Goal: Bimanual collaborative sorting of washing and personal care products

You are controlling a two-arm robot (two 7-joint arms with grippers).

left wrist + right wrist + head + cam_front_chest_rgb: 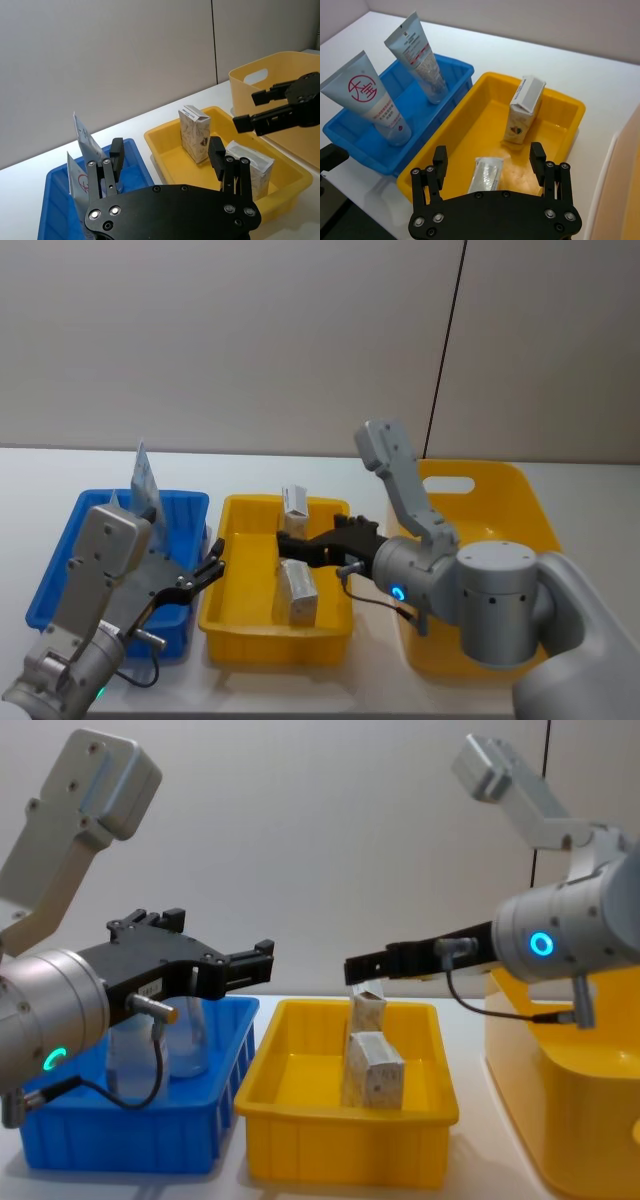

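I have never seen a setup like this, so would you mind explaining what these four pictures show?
It is a robot with two arms, each ending in a two-fingered pincer. One picture looks down from its head and one looks across the table from its chest. The other two come from cameras on the wrists, looking out along the fingers. On the white table stand three bins. A blue bin on the robot's left has two squeeze tubes upright in it. A small yellow bin in the middle holds two speckled cartons. A big yellow bin is on its right. The left pincer hangs over the blue bin's edge nearest the middle, and the right pincer hangs above the small yellow bin. Both are open and hold nothing.
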